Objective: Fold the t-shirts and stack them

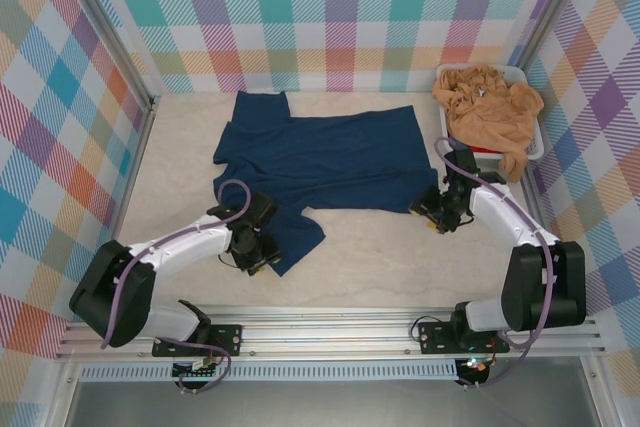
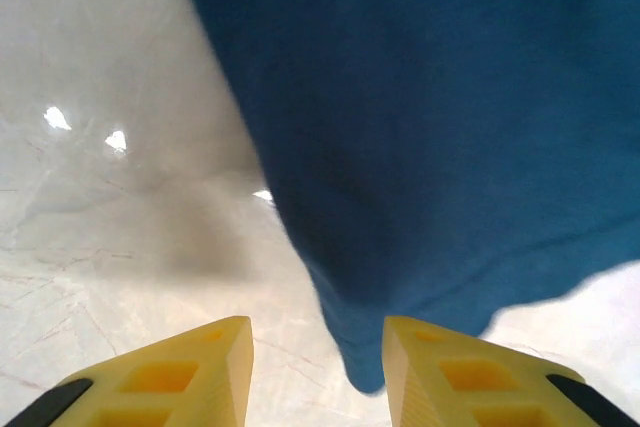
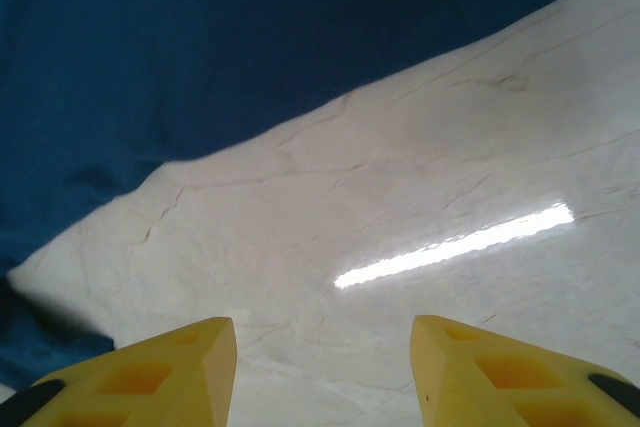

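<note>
Since neither pair has cloth pinched, the step in hand reads as setting up the first fold on the first shirt, with no fold made yet. Left fingers (image 2: 170,377): partly open, nothing held. A rounded tip of the navy t-shirt (image 2: 450,127) lies flat on the worktop (image 2: 90,247) in the gap between them, nearer one finger than the other, and the body of the shirt spreads away ahead. Right fingers (image 3: 500,377): open about as far, nothing held. Bare worktop lies between and just ahead of them, the shirt's edge runs diagonally beyond, and a second dark patch sits just outside one finger. From above, the navy shirt lies spread and mostly flat, one sleeve pointing away on the far side and a loose flap trailing toward the left fingers; no print shows on its upper face. Tan t-shirts (image 1: 490,107) sit heaped and unfolded in a white tub (image 1: 537,147) past the right fingers, apart from the navy one. Judgement: task is early, nothing folded, nothing stacked. The next move likely calls for each pair to come down on its near edge, close on the cloth, and carry it across together so it folds without bunching; the right fingers would need to reach the cloth first. Worktop pale, marbled, glossy, with glare streaks. Plaid pastel walls (image 1: 340,17) on three sides; metal rail (image 1: 330,332) at the near edge.
</note>
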{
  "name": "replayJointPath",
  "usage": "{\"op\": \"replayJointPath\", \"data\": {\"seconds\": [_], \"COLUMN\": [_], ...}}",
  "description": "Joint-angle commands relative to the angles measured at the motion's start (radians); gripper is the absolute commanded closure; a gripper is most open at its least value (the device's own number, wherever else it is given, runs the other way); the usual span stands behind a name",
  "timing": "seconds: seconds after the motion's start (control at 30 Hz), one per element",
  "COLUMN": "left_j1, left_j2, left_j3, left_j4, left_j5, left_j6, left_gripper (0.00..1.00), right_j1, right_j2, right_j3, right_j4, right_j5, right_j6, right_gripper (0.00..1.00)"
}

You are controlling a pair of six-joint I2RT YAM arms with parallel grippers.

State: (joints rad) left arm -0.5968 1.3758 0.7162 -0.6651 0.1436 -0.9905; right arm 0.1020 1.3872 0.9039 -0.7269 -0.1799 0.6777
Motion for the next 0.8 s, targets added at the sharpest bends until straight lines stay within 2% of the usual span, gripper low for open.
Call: {"op": "replayJointPath", "data": {"seconds": [0.0,0.07,0.1,0.2,0.23,0.33,0.47,0.57,0.77], "left_j1": [0.002,0.006,0.006,0.004,0.0,-0.017,-0.031,-0.031,-0.032], "left_j2": [0.043,0.069,0.08,0.075,0.056,-0.029,-0.121,-0.166,-0.271], "left_j3": [-0.01,-0.017,-0.019,-0.019,-0.021,-0.027,-0.07,-0.065,-0.104], "left_j4": [0.117,0.154,0.165,0.133,0.104,-0.01,-0.114,-0.216,-0.25], "left_j5": [0.019,0.003,-0.005,-0.021,-0.033,-0.046,-0.008,-0.035,-0.093], "left_j6": [-0.061,-0.058,-0.053,-0.046,-0.048,-0.068,-0.119,-0.122,-0.157], "left_gripper": [0.61,0.64,0.69,0.94,1.0,1.0,1.0,1.0,1.0], "right_j1": [-0.006,-0.008,-0.011,-0.031,-0.034,-0.035,-0.035,-0.035,-0.056], "right_j2": [0.013,0.016,0.015,0.016,0.02,0.048,0.088,0.12,0.122], "right_j3": [0.04,0.034,0.029,0.012,0.012,0.043,0.089,0.107,0.067], "right_j4": [-0.011,-0.011,-0.013,-0.004,0.002,0.003,-0.003,-0.025,-0.056], "right_j5": [0.019,0.026,0.036,0.054,0.057,0.069,0.08,0.103,0.193], "right_j6": [0.026,0.03,0.032,0.033,0.029,0.008,-0.013,-0.016,0.033], "right_gripper": [0.51,0.51,0.51,0.51,0.51,0.51,0.52,0.52,0.51]}}
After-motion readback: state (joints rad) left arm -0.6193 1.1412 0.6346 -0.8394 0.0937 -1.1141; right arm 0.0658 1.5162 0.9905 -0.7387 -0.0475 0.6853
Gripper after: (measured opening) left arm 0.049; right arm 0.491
